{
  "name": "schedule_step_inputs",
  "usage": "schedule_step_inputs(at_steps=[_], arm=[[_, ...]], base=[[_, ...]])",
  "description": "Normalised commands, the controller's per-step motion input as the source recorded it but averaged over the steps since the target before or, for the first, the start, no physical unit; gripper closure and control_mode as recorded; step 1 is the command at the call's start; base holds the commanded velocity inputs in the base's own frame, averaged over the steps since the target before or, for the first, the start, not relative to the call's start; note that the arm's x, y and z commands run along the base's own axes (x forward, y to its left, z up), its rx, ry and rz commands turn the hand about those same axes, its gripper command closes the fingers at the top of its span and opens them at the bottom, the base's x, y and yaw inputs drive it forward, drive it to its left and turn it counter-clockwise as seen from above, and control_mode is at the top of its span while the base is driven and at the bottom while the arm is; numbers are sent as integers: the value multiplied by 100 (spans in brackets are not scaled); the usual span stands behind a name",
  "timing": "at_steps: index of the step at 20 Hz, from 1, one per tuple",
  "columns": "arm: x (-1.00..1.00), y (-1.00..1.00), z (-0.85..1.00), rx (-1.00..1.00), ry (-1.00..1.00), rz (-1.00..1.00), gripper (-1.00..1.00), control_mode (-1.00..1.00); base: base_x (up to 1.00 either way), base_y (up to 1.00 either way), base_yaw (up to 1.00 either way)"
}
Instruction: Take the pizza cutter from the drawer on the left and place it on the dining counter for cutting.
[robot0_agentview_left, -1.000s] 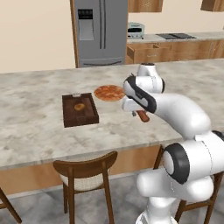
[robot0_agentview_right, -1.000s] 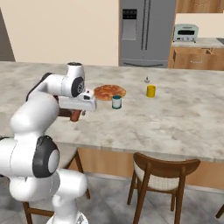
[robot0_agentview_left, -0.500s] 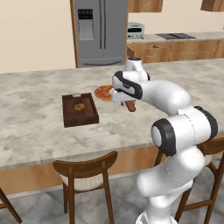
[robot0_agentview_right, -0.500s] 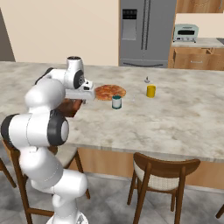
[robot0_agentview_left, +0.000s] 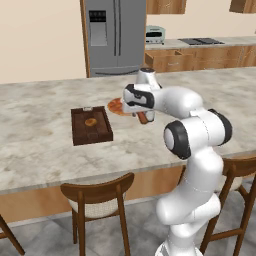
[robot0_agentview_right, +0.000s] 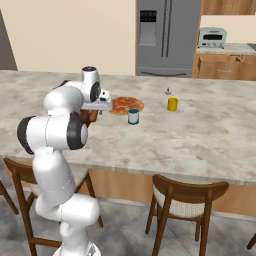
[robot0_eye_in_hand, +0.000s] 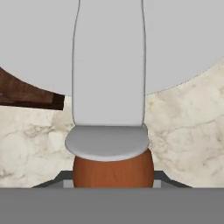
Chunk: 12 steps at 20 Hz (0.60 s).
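Observation:
The pizza cutter (robot0_eye_in_hand: 108, 65) fills the hand view, its round grey wheel at the top and its reddish-brown handle (robot0_eye_in_hand: 113, 170) at the bottom between the fingers. My gripper (robot0_agentview_left: 144, 113) is shut on that handle and holds the cutter just above the dining counter (robot0_agentview_left: 40, 130), beside the pizza (robot0_agentview_left: 115, 105). From the right, the gripper (robot0_agentview_right: 94, 111) sits partly behind my own arm, with the handle (robot0_agentview_right: 90, 118) poking out below it. What looks like the drawer (robot0_agentview_left: 161, 54) stands pulled out in the back cabinets.
A dark brown tray (robot0_agentview_left: 91, 125) with a pastry lies left of the gripper; its corner (robot0_eye_in_hand: 26, 94) shows under the cutter. A small can (robot0_agentview_right: 133, 116) and a yellow cup (robot0_agentview_right: 172, 104) stand right of the pizza (robot0_agentview_right: 127, 105). Wooden stools (robot0_agentview_left: 97, 200) line the counter's near side.
The arm has swung left and away across the counter, carrying the cutter from the near right toward the pizza. The grip on the handle is unchanged.

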Motion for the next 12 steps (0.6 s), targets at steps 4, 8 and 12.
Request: schedule_step_inputs(at_steps=[4, 8, 12], arm=[[53, 2, -30, 0, 0, 0, 100, -100], [45, 0, -51, 0, 0, 0, 100, -100], [46, 0, -52, 0, 0, 0, 100, -100]], base=[[0, 0, 0], [0, 0, 0], [0, 0, 0]])
